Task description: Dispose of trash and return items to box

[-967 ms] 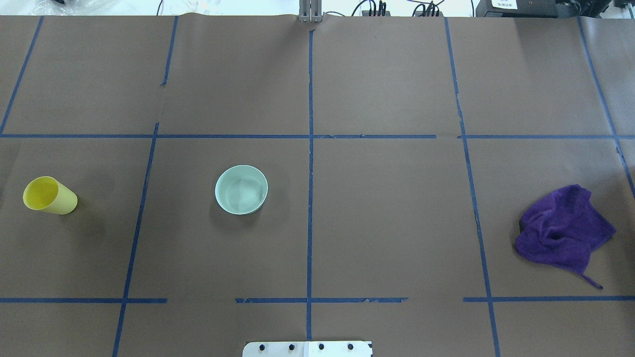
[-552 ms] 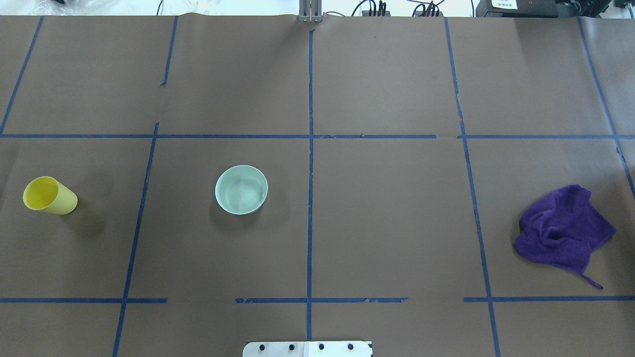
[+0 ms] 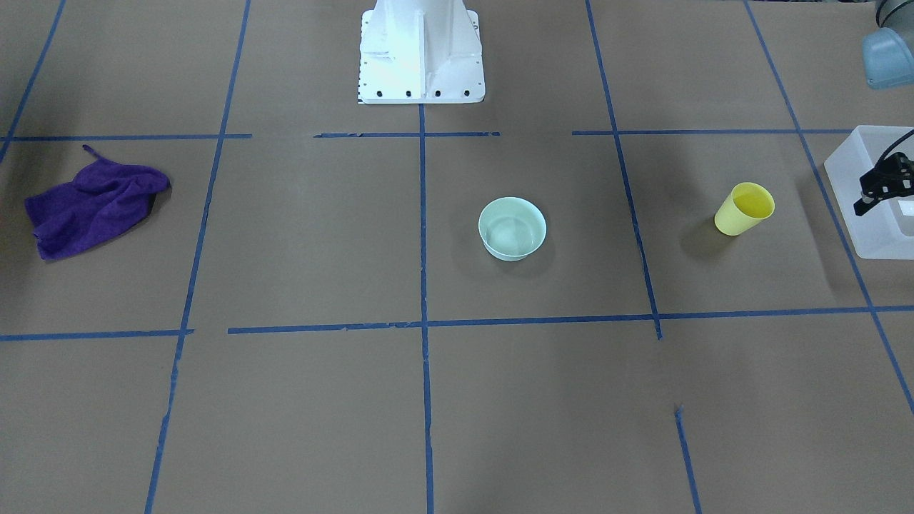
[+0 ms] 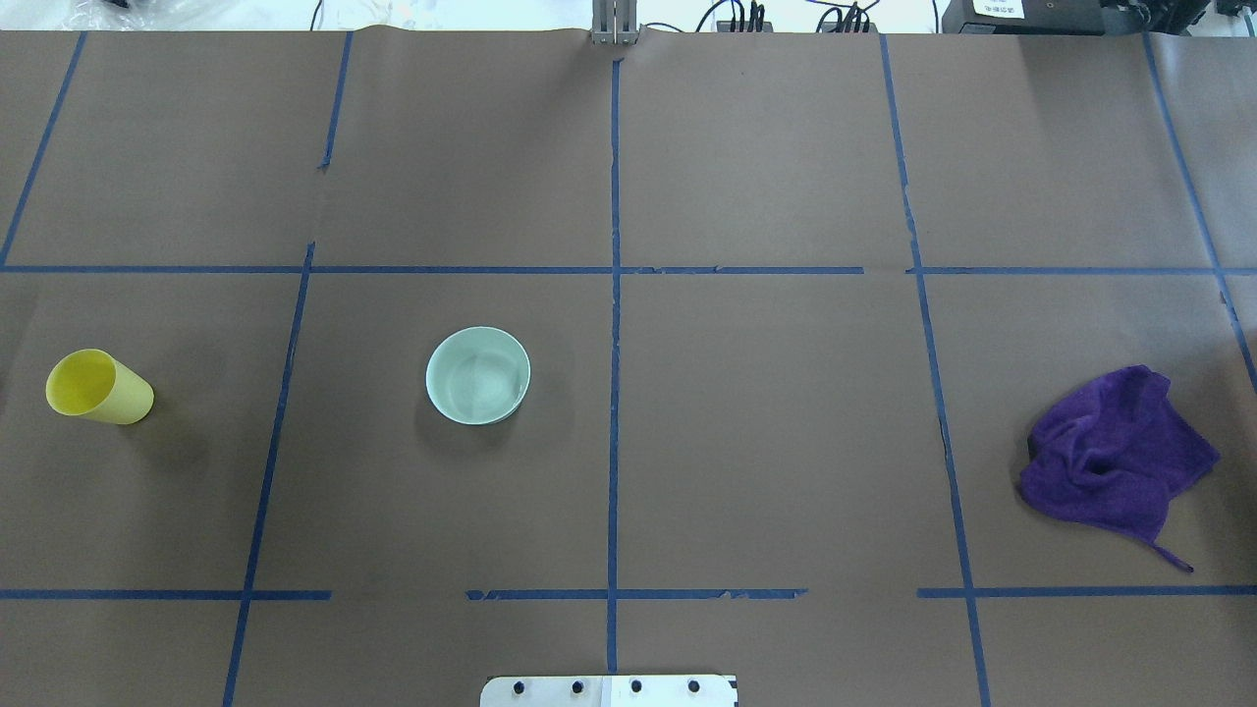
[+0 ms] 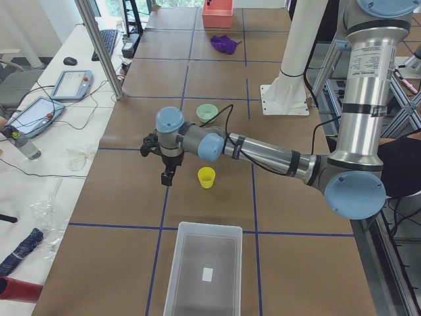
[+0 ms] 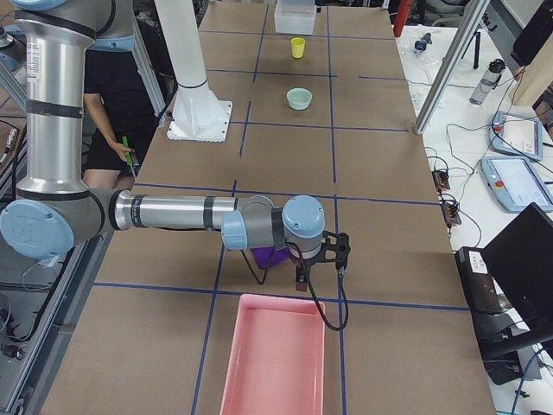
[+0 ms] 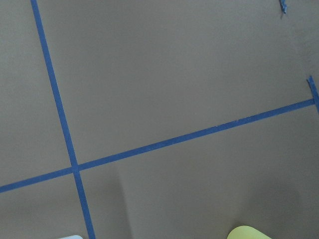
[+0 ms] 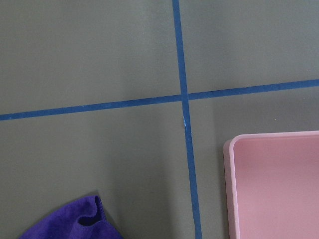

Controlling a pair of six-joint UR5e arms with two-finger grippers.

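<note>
The yellow cup [image 4: 98, 388] stands upright at the table's left, and also shows in the front view [image 3: 744, 208] and the left side view [image 5: 206, 177]. The frosted white box [image 5: 204, 270] sits at the table's left end; its wall shows in the front view [image 3: 867, 243]. My left gripper [image 5: 167, 179] hangs above the table beside the cup, between cup and box [image 3: 865, 205]; I cannot tell whether it is open or shut. My right gripper [image 6: 320, 259] hovers near the purple cloth [image 6: 272, 257]; I cannot tell whether it is open or shut.
A pale green bowl [image 4: 477, 375] stands left of the centre line. The crumpled purple cloth [image 4: 1115, 457] lies at the right. A pink bin [image 6: 272, 363] sits at the table's right end, its corner in the right wrist view [image 8: 274, 184]. A white post stands at the middle of the table's front edge.
</note>
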